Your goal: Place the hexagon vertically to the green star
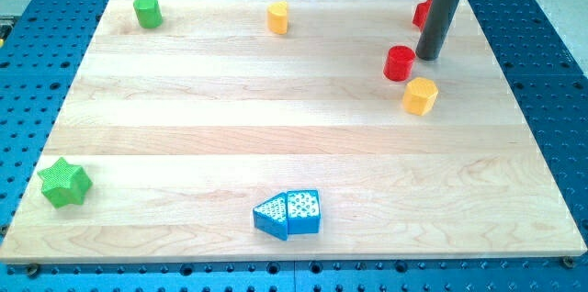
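Nearest the view's bottom, two blue plastic blocks [288, 214] with dotted tops sit touching side by side on the pale wooden board [230, 127]; their exact shapes are hard to make out. At the lower left, close to the board's edge, lies the green star block [63, 183]. Far across the board, at the view's right, sits the yellow hexagon block [420, 95], well apart from the star. Just above it is a red cylinder block [399, 62], and my tip [428, 57] stands just beside that cylinder on its right, above the hexagon. I carry no jaws, only this dark rod [439, 16], whose top is cut off. Behind the rod another red block [420, 14] is mostly hidden. Along the top edge stand a yellow block [277, 17] and a green cylinder block [147, 11]
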Action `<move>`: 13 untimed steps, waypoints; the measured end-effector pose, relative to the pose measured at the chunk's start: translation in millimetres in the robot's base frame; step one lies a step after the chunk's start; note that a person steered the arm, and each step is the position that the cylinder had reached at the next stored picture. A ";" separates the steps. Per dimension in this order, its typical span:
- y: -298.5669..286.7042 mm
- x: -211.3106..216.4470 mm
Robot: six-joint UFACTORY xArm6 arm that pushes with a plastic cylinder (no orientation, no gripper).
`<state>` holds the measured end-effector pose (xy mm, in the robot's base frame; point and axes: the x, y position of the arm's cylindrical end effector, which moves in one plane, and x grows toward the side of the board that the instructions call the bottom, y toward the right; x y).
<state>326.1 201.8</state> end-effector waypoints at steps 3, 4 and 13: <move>10.3 18.7; 10.7 28.2; -121.9 86.1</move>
<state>412.3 79.9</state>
